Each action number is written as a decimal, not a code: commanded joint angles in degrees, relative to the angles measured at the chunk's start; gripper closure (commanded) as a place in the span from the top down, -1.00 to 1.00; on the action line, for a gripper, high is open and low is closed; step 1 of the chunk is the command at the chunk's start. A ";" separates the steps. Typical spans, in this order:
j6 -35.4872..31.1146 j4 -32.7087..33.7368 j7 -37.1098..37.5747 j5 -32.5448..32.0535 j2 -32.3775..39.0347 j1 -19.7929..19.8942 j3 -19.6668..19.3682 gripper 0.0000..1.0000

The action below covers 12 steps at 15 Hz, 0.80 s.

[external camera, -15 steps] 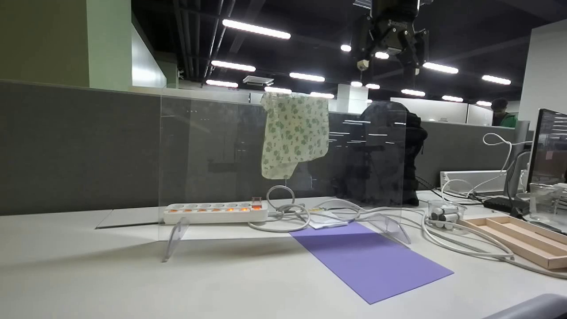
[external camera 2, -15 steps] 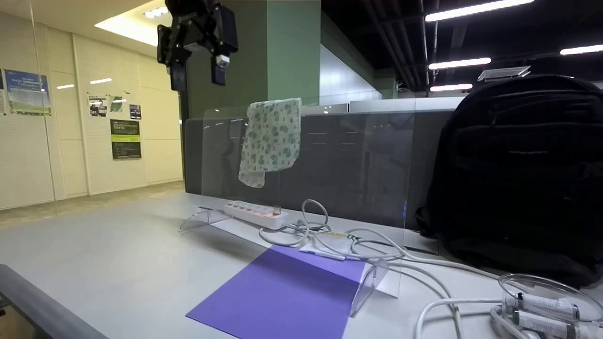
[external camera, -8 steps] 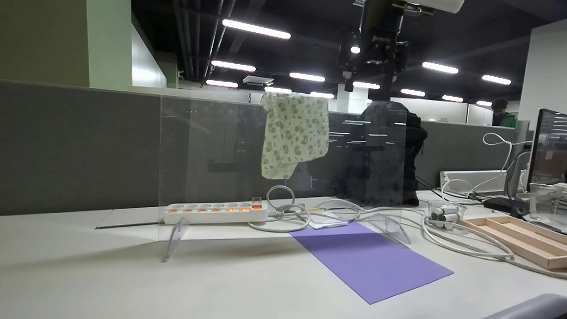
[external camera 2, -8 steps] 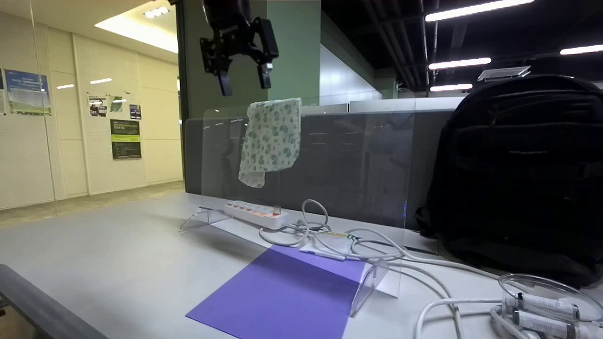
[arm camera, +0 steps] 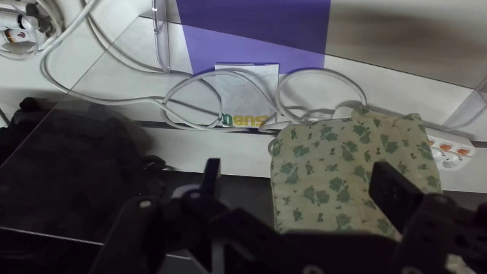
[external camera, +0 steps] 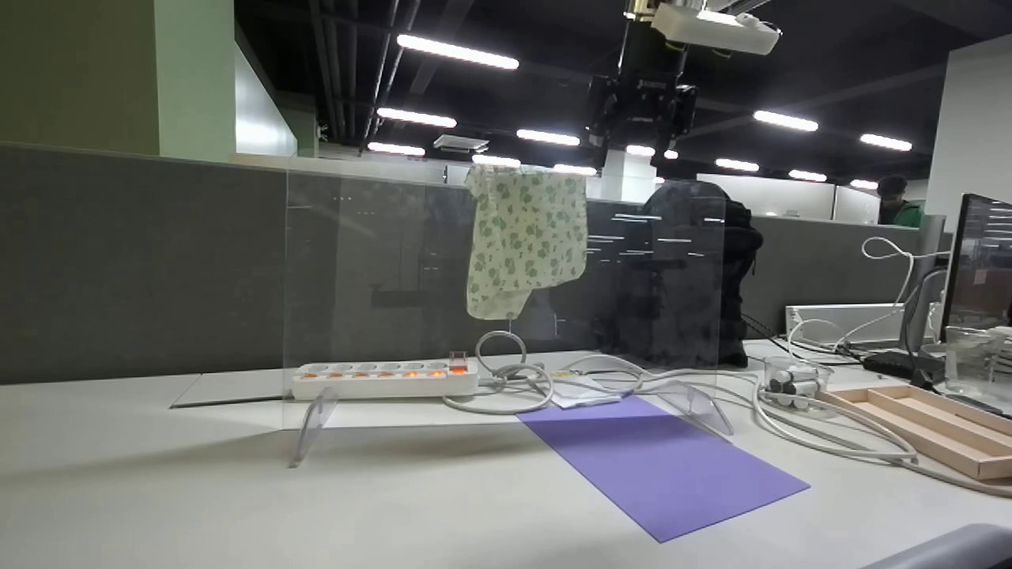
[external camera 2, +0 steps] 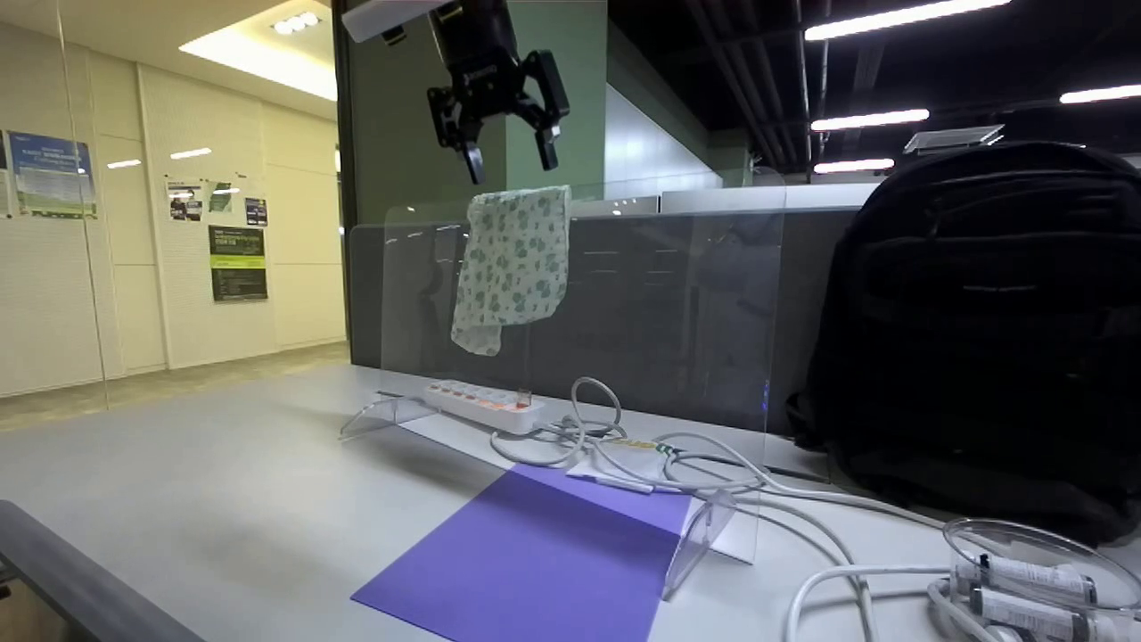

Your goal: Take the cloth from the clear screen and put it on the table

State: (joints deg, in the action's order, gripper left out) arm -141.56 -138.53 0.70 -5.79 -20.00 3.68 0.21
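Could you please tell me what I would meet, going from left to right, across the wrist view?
Clear cup → foot of the clear screen → white packet → cloth → power strip, where its sockets show past the cloth's right edge.

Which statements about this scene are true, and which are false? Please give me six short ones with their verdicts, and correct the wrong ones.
1. The cloth hangs on the clear screen. True.
2. The jaws are shut on the cloth. False: they stand open and grip nothing.
3. The cloth has no pattern. False: it bears a green print.
4. The purple sheet lies on the table. True.
5. The power strip is white, with orange spots on it. True.
6. The power strip stands on the purple sheet. False: it lies on the table, apart from the sheet.
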 commanded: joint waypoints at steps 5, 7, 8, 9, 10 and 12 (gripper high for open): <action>-2.85 1.02 3.29 -2.38 2.85 0.76 0.52 1.00; -6.13 1.56 5.09 -2.41 5.05 0.86 0.87 1.00; -8.13 1.85 6.58 -2.68 6.27 0.96 1.26 1.00; -10.26 1.99 7.32 -2.89 7.37 0.91 1.47 1.00; -12.54 2.18 8.59 -3.38 8.55 0.94 1.90 1.00; -16.34 2.71 11.44 -4.50 10.86 0.99 2.83 1.00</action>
State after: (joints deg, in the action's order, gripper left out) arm -154.08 -137.84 6.87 -8.23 -12.56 3.99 1.42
